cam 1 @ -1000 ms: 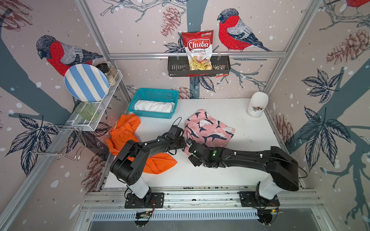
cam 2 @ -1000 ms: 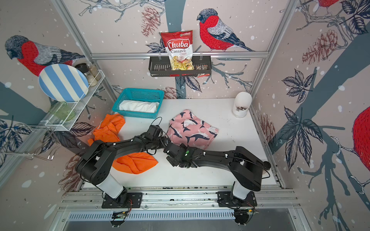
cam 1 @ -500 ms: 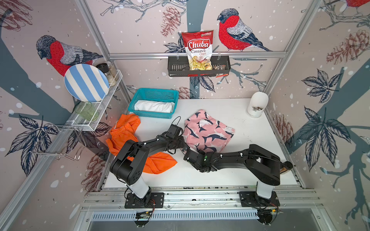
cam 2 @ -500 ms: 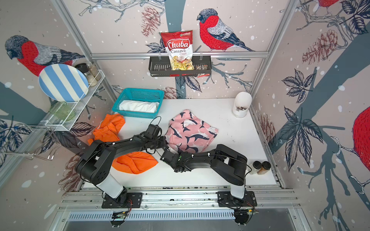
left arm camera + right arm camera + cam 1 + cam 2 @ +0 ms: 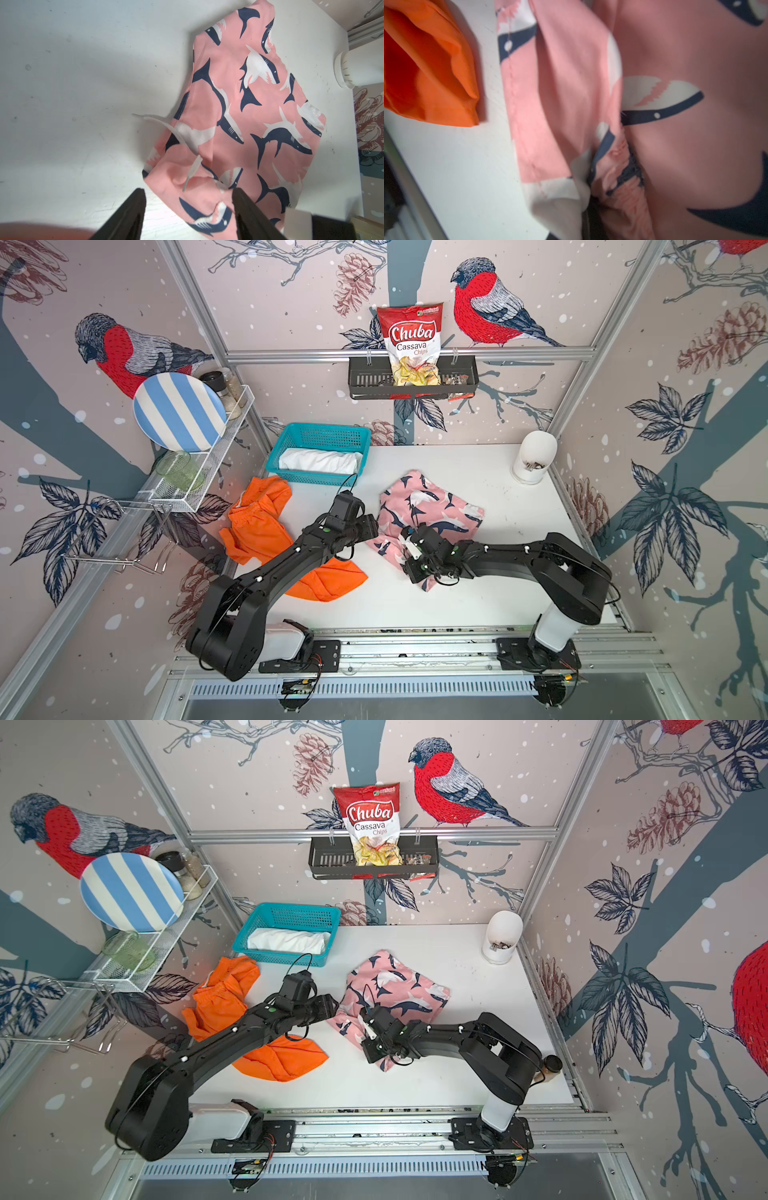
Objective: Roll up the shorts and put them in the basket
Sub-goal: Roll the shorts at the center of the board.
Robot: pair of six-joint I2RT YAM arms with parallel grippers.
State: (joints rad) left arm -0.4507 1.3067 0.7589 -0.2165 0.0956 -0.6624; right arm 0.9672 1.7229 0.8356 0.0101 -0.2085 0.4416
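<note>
White table (image 5: 457,605) bears the pink shorts (image 5: 440,510) centrally, near edge pinched by the right gripper (image 5: 409,547), left gripper (image 5: 188,192) spread beside; rolling looks barely begun, so that edge needs turning over.

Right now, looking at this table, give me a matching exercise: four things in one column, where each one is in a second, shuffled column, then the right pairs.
Things:
1. plain white fabric shorts
2. bright orange fabric shorts
3. pink shark-print fabric shorts
4. red cassava chips bag

Places:
A. in the black wall rack
B. pinched by the right gripper
C. in the teal mesh basket
D. partly under the left arm

Pairs: 1-C, 2-D, 3-B, 4-A.
</note>
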